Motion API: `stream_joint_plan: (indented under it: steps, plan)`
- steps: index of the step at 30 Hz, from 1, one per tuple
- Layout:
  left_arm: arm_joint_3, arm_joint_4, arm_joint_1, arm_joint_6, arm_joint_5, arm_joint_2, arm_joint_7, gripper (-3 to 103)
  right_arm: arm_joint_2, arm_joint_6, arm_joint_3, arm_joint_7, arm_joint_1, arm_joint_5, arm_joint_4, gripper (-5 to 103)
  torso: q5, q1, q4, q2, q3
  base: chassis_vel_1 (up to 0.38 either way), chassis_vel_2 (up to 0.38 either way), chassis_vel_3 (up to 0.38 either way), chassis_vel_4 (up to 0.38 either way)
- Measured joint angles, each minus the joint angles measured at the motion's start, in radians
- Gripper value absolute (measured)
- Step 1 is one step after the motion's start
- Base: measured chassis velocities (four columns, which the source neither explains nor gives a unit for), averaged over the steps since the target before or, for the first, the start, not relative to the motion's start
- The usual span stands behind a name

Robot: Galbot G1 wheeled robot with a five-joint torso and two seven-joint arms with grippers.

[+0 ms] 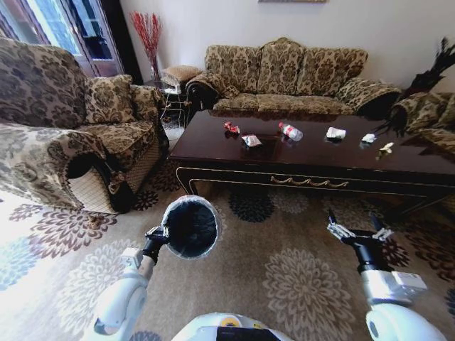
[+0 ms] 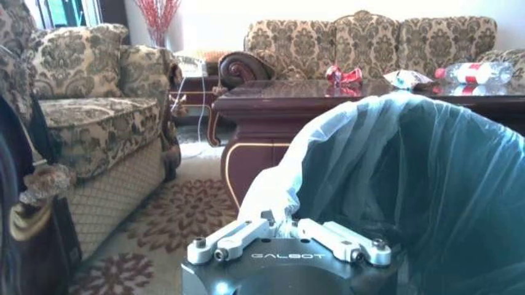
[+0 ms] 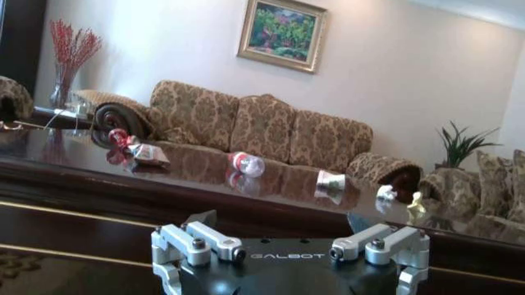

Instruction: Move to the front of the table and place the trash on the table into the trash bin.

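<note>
The dark glossy table (image 1: 320,160) stands ahead, across a strip of carpet. Trash lies along its top: a red wrapper (image 1: 232,128), a red-and-white wrapper (image 1: 251,141), a clear bottle (image 1: 290,131) with a red cap, white paper wads (image 1: 335,133), and a yellowish scrap (image 1: 386,148). My left gripper (image 1: 155,238) is shut on the rim of the bag-lined trash bin (image 1: 190,226), holding it above the carpet. The left wrist view shows the bin's bag (image 2: 410,184) up close. My right gripper (image 1: 357,231) hovers open and empty short of the table; its wrist view shows the bottle (image 3: 246,163).
A patterned armchair (image 1: 71,135) flanks the table's left end and a matching sofa (image 1: 284,78) runs behind it. Another seat and a dark plant (image 1: 426,78) stand at the right. Patterned carpet (image 1: 298,284) lies open between me and the table's front.
</note>
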Motion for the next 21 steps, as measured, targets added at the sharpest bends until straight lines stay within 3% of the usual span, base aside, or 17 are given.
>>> stream_joint_plan:
  steps: [10,21]
  plan:
    - [-0.003,-0.02,0.036,-0.015,-0.004,-0.006,0.002,0,0.002,-0.052,-0.02,0.018,0.013,0.019,0.05,100,0.0,0.012,0.0002,0.037,0.025,0.0,0.0,0.0,0.0]
    - [-0.024,-0.066,0.016,-0.015,-0.087,0.029,-0.011,0,-0.001,-0.05,0.014,0.018,0.008,0.044,0.055,100,-0.0001,0.026,0.0001,0.084,0.058,0.0,0.0,0.0,0.0]
